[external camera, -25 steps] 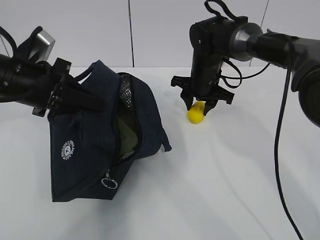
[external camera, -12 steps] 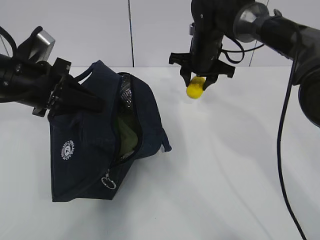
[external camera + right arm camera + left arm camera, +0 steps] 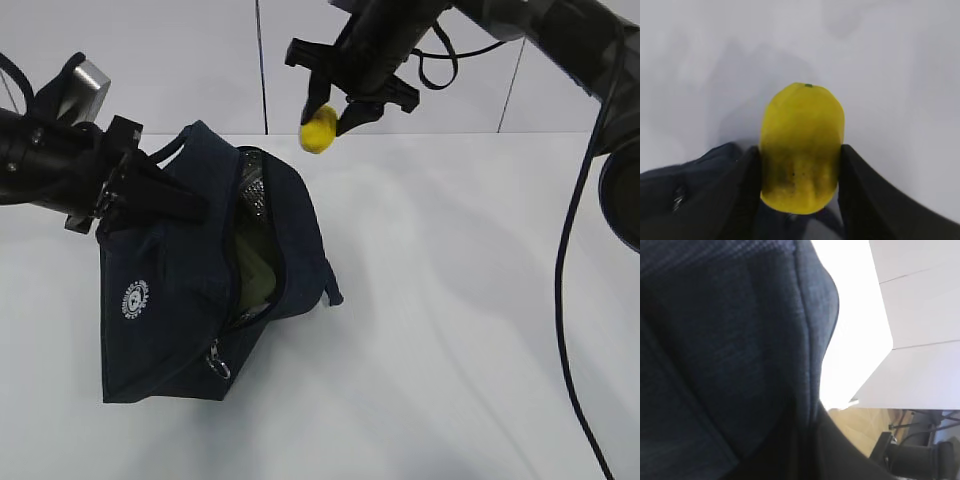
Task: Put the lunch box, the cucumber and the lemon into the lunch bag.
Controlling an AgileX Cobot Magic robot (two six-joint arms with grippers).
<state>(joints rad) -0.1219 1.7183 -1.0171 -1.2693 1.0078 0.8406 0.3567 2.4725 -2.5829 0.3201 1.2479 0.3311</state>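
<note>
The navy lunch bag (image 3: 170, 290) stands tilted at the left of the white table, its zipped top gaping toward the right. A pale green surface, the lunch box (image 3: 256, 272), shows inside the opening. The cucumber is hidden. My left gripper (image 3: 160, 198) is shut on the bag's upper fabric and holds it up; in the left wrist view navy cloth (image 3: 730, 340) fills the left half of the frame and hides the jaws. My right gripper (image 3: 327, 120) is shut on the yellow lemon (image 3: 319, 129), in the air above and just right of the bag's top. The lemon (image 3: 801, 145) sits between both black fingers (image 3: 747, 175), with bag fabric (image 3: 685, 192) below left.
White wall panels rise behind the table (image 3: 470, 330). The right arm's black cable (image 3: 560, 290) hangs along the right side. The bag's zipper pull (image 3: 216, 363) dangles at its lower front. Past the table edge the left wrist view shows a wooden floor (image 3: 865, 425).
My right gripper has lifted the lemon off the table and carried it up and left, toward the bag's top. The left gripper and the bag have stayed put.
</note>
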